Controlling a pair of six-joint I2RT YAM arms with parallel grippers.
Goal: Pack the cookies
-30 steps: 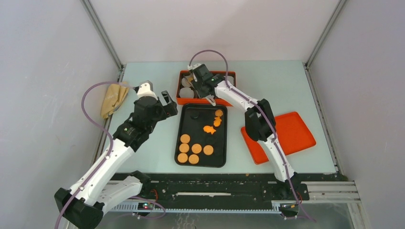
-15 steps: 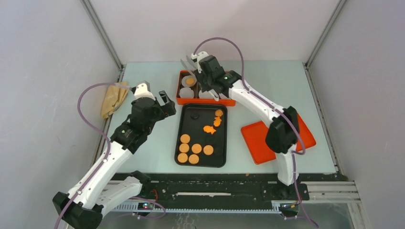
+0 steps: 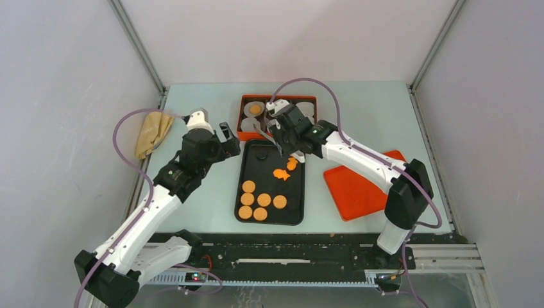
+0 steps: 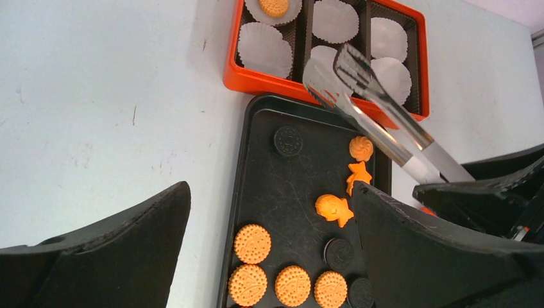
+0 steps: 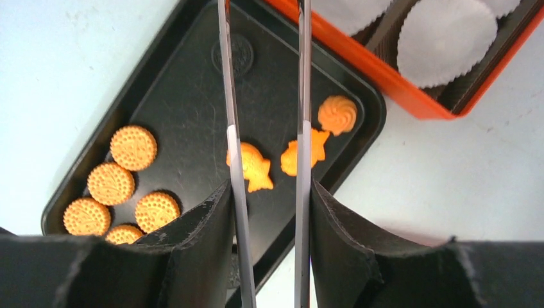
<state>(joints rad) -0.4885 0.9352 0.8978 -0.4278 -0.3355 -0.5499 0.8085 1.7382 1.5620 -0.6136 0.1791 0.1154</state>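
Right fingers clamp smooth steel tongs | left fingers spread wide | cookies dimpled orange discs | scuffed black tray

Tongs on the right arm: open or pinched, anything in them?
Open, holding nothing: in the right wrist view the tongs have both blades well apart, and the cookies lie flat on the black tray below.

Tongs hover over the black tray of cookies.

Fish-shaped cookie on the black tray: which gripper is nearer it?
Right. The right gripper, holding tongs, hovers over the tray just beyond the fish cookie; the left gripper sits off the tray's left edge.
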